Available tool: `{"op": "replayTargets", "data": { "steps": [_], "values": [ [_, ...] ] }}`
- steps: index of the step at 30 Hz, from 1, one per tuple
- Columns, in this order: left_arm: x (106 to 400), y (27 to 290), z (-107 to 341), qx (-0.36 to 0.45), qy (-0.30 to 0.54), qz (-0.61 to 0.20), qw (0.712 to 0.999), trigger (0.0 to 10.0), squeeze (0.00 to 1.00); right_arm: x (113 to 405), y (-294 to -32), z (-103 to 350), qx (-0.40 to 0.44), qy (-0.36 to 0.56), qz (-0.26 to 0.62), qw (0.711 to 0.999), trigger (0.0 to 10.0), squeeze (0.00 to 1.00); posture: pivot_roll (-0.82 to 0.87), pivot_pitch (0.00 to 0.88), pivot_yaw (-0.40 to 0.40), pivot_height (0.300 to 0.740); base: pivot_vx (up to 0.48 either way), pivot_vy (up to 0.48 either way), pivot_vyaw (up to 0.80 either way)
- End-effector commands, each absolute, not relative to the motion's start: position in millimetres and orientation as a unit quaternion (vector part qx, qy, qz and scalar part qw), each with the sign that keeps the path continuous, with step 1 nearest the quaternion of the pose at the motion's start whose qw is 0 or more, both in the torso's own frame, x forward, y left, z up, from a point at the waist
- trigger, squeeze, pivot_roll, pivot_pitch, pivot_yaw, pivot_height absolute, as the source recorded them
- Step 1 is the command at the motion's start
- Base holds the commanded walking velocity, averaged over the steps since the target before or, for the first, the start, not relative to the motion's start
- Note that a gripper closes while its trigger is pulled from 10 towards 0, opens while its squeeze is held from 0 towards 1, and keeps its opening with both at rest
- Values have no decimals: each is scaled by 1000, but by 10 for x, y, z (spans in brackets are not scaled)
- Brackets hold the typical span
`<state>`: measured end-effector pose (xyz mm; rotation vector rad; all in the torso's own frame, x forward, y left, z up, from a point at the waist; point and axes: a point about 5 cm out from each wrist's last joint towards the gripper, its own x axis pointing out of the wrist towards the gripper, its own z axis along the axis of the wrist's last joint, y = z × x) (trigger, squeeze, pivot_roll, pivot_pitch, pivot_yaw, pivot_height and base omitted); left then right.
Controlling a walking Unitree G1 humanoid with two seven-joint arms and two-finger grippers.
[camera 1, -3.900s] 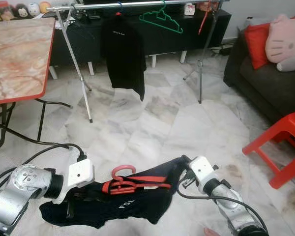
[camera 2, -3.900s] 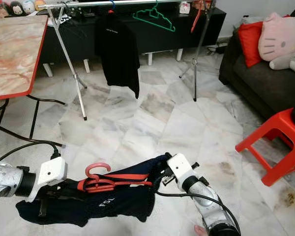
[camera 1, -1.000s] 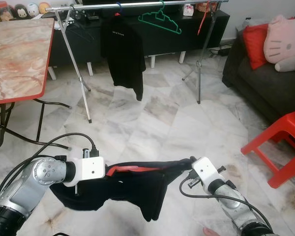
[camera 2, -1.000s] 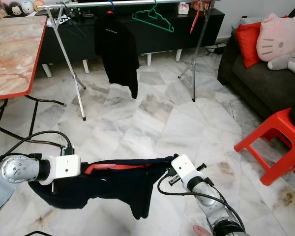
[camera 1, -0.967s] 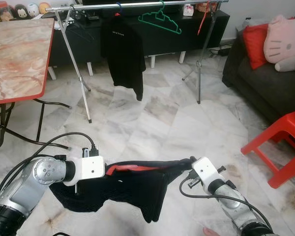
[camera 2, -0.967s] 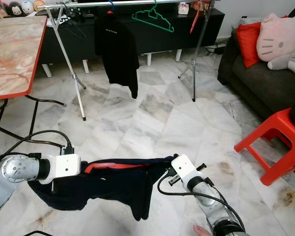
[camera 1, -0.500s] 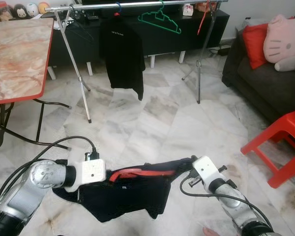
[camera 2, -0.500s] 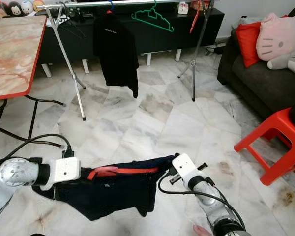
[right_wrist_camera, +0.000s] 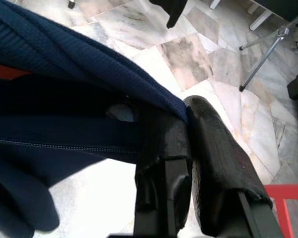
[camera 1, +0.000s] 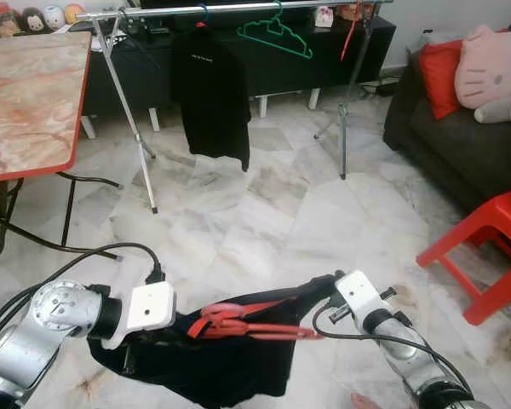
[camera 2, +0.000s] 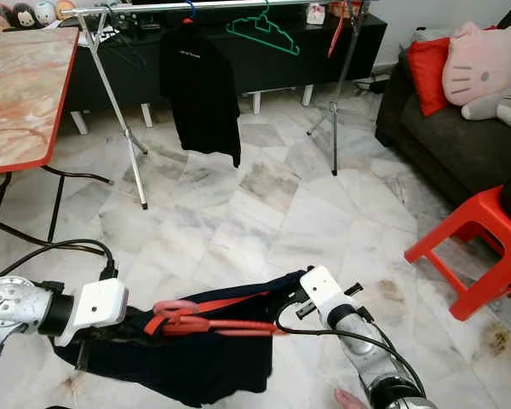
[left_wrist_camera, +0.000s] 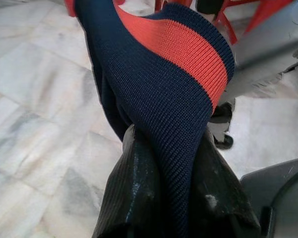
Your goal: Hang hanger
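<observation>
Cloth is what I am mostly carrying: a dark navy garment (camera 1: 213, 362) with a red band, slung low between my two arms just above the marble floor (camera 1: 264, 213), with the red hanger (camera 1: 238, 322) lying across its top. I judge the load light but awkward, since the knit is soft and sags into a pouch while the hanger is stiff and thin and could slide along the fabric if either end drops. My left gripper (left_wrist_camera: 161, 144) is closed on a bunched fold of the garment, the ribbed red and navy edge wrapped over its fingers (left_wrist_camera: 134, 198); my right gripper (right_wrist_camera: 188, 124) is pinched shut on the opposite hem. Neither one holds the hanger itself (the hook, near my left wrist, is where I would want a grip before reaching up). The rack (camera 1: 230, 8) stands well apart across the room, already bearing a black shirt (camera 1: 209, 94) and a green hanger (camera 1: 277, 34). Hard to make out: whether the hanger's arms sit properly inside the garment or merely rest on it, as folds cover that part.
</observation>
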<state>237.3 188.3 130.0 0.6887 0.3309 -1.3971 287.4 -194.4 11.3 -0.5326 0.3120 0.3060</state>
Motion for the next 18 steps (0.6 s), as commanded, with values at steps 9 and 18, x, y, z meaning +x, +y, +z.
{"op": "replayTargets", "data": {
  "steps": [9,18],
  "values": [
    [2703,1993,1524,308,72,-512,799,10000,0,2819,-2121,63,-261,179,109,942,0,0,-10,71,-66,740,0,0,0],
    [2767,1965,1565,254,40,-491,832,10000,0,2769,-2083,-3,-253,191,111,942,0,0,-9,70,-67,740,0,0,0]
  ]
}}
